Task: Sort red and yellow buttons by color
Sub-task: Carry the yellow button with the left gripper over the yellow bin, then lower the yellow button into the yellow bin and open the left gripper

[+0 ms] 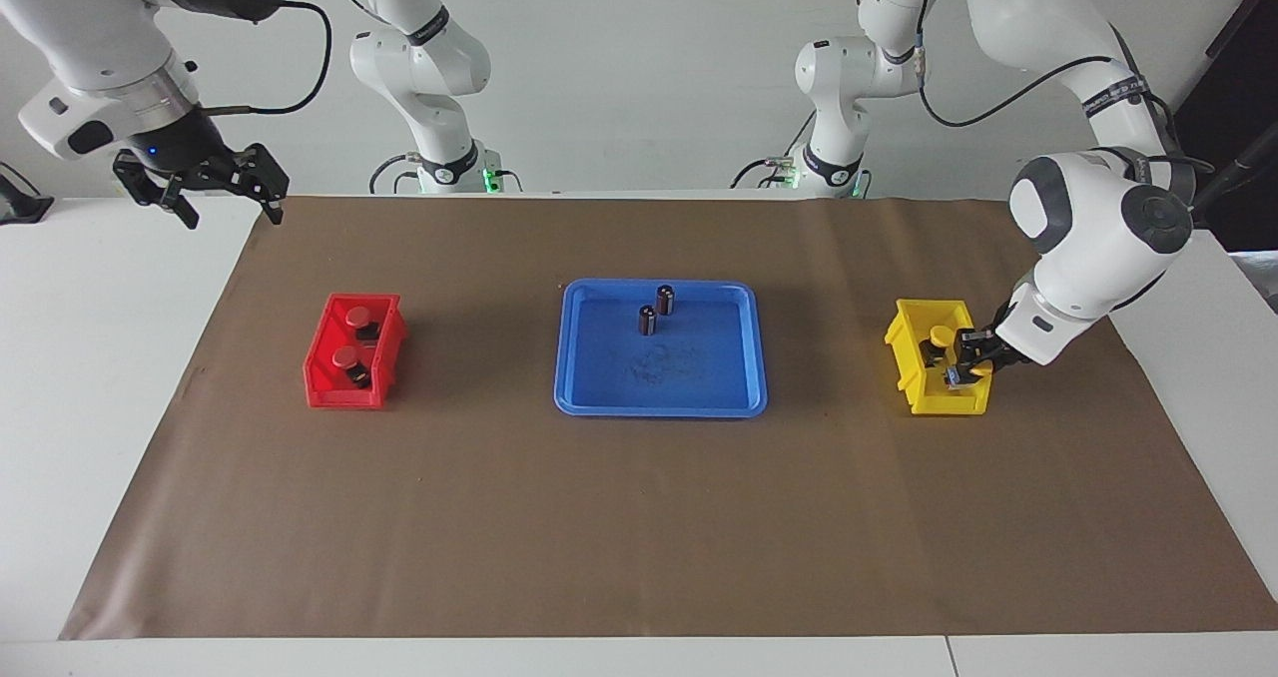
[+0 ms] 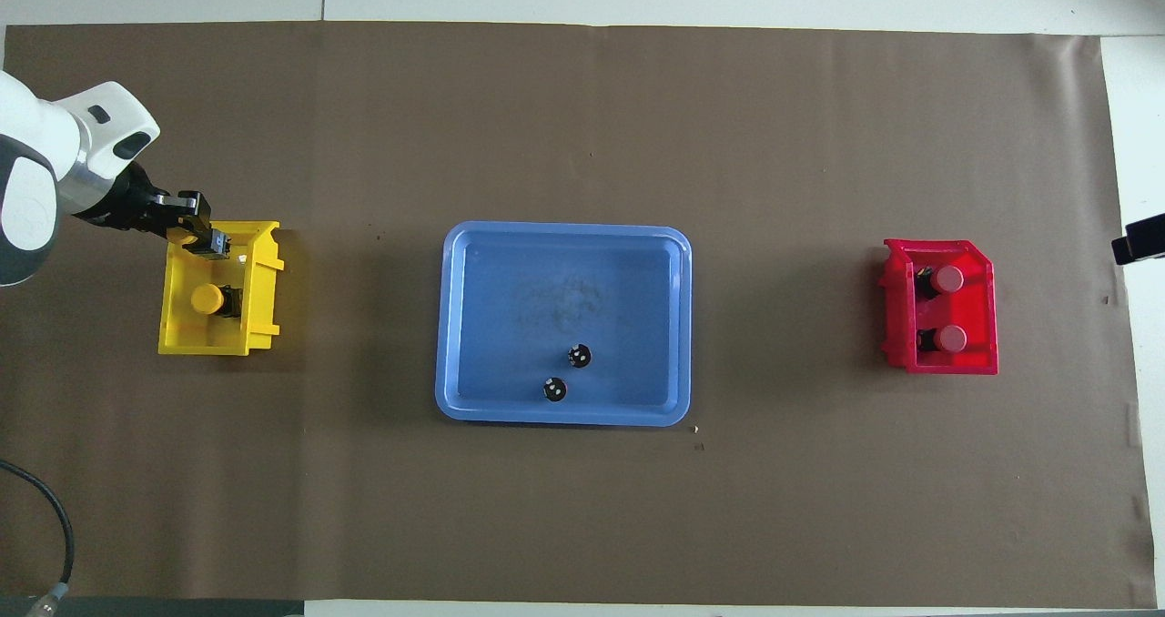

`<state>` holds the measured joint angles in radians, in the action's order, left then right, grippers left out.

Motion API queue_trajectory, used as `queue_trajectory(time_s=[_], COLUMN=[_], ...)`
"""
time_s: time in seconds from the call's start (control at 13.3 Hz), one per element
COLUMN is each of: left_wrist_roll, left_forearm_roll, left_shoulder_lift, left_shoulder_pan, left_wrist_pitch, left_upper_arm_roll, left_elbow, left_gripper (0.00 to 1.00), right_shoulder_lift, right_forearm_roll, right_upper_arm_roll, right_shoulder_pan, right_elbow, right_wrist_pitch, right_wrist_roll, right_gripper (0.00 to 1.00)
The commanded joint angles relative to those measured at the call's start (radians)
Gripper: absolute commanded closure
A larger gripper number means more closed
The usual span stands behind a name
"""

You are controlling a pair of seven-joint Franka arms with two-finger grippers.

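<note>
My left gripper (image 1: 973, 362) (image 2: 202, 233) is held above the yellow bin (image 1: 934, 402) (image 2: 218, 349) and is shut on a yellow button (image 1: 982, 366), whose dark body pokes out below the fingers. A second yellow button (image 1: 940, 336) (image 2: 207, 299) lies in the bin below it. Two red buttons (image 1: 357, 316) (image 1: 346, 357) (image 2: 947, 278) (image 2: 951, 338) rest in the red bin (image 1: 329, 392) (image 2: 942, 365). My right gripper (image 1: 200, 188) (image 2: 1138, 239) waits open and empty, raised over the mat's edge at the right arm's end.
A blue tray (image 1: 659, 407) (image 2: 564, 417) sits mid-table between the bins. It holds two dark capless cylinders (image 1: 665, 300) (image 1: 647, 320) (image 2: 579, 356) (image 2: 554, 389) in its part nearer the robots. Brown mat covers the table.
</note>
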<state>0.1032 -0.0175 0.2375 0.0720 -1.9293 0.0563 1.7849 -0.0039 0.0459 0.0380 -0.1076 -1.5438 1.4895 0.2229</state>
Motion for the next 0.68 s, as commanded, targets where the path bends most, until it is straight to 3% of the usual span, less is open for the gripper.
queue_trajectory(time_s=[0.0, 0.23, 0.6], left_wrist_roll=[0.032, 0.033, 0.032], left_forearm_roll=[0.025, 0.025, 0.025], left_shoulder_lift=[-0.056, -0.084, -0.092], left_shoulder_pan=[-0.004, -0.008, -0.008], left_wrist_pitch=[-0.074, -0.193, -0.211], left_upper_arm_roll=[0.0, 0.0, 0.0], left_elbow=[0.088, 0.18, 0.209], left_gripper=[0.95, 0.95, 0.95], right_shoulder_lift=[0.009, 0.007, 0.007], right_forearm_roll=[0.002, 0.0, -0.001], right_upper_arm_roll=[0.006, 0.005, -0.001], right_shoulder_pan=[0.002, -0.003, 0.003], right_elbow=[0.005, 0.004, 0.007], right_wrist_pitch=[-0.021, -0.021, -0.046], right_wrist_roll=[-0.013, -0.01, -0.005], right_gripper=[0.0, 0.0, 0.0])
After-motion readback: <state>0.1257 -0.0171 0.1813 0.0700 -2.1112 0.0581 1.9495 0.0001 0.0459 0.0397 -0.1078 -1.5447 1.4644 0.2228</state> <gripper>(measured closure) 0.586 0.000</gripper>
